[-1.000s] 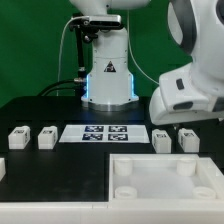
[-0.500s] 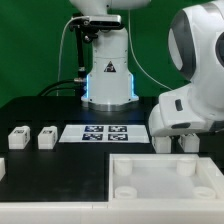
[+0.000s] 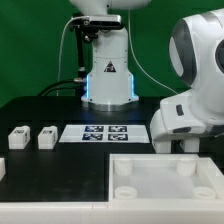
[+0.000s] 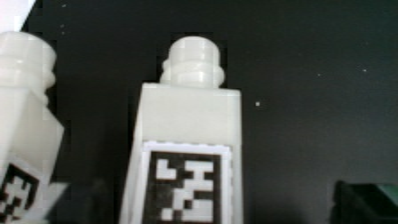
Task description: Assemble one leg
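Observation:
In the wrist view one leg [image 4: 191, 125], a white block with a rounded peg at one end and a black-and-white tag [image 4: 187, 185], lies between my fingers. My gripper [image 4: 205, 205] is open, with a gap on each side of the leg. A second leg [image 4: 25, 110] lies close beside it. In the exterior view my gripper hand [image 3: 185, 122] is low over the table at the right and partly hides those two legs. Two more legs [image 3: 17, 138] [image 3: 46, 137] stand at the left. The white panel [image 3: 160, 160] with round corner sockets lies in front.
The marker board [image 3: 105, 133] lies flat in the middle of the black table. The arm's base [image 3: 108, 80] with its blue light stands behind it. The panel's raised rim is just in front of my hand.
My hand has come down over the two right legs, which showed before and are now partly covered. The left legs and panel have not moved.

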